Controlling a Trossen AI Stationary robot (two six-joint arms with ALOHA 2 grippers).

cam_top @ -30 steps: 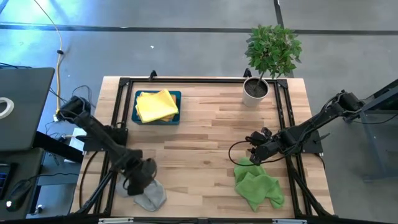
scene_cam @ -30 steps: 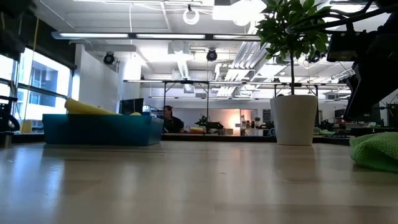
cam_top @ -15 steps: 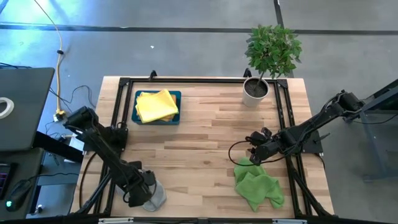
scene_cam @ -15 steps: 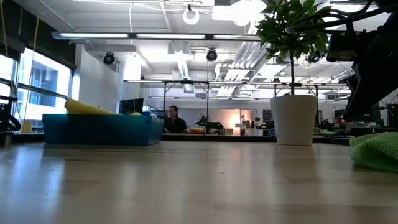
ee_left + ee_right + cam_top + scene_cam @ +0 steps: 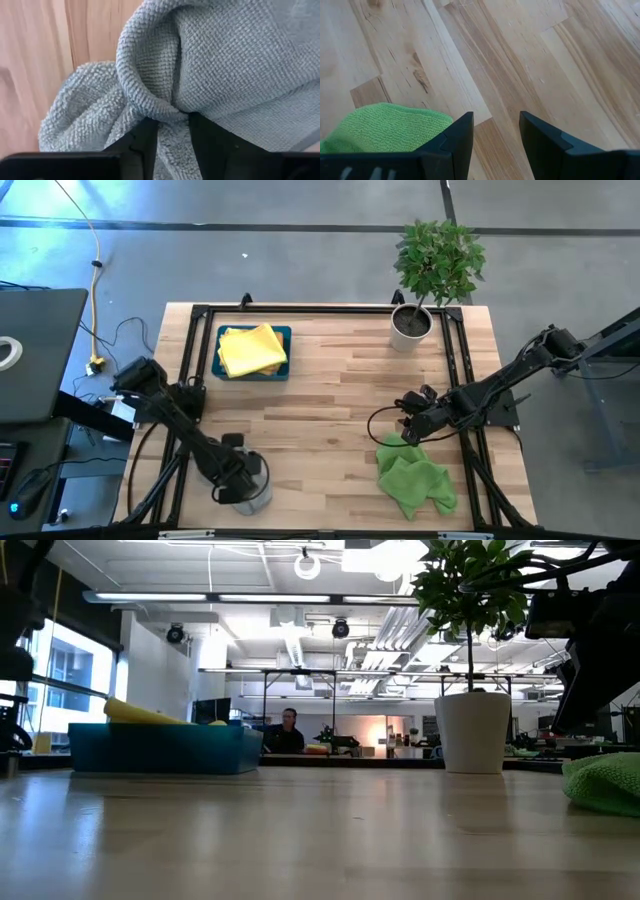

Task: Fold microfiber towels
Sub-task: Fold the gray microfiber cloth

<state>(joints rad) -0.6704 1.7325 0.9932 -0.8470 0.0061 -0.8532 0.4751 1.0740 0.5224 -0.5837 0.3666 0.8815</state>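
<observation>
The crumpled grey microfiber towel point(image 5: 252, 496) lies well in front of the dark teal rectangular tray point(image 5: 254, 369). The left gripper point(image 5: 172, 131) pinches a fold narrowly; grip one layer only. The right gripper point(image 5: 495, 131) waits, fingers apart, beside the green towel point(image 5: 415, 481).

Your wooden tabletop point(image 5: 330, 395) is carrying a teal tray point(image 5: 253, 367) upper left, a potted plant point(image 5: 412, 327) upper right, a grey towel point(image 5: 252, 498) lower left, a green towel point(image 5: 415, 480) lower right.
</observation>
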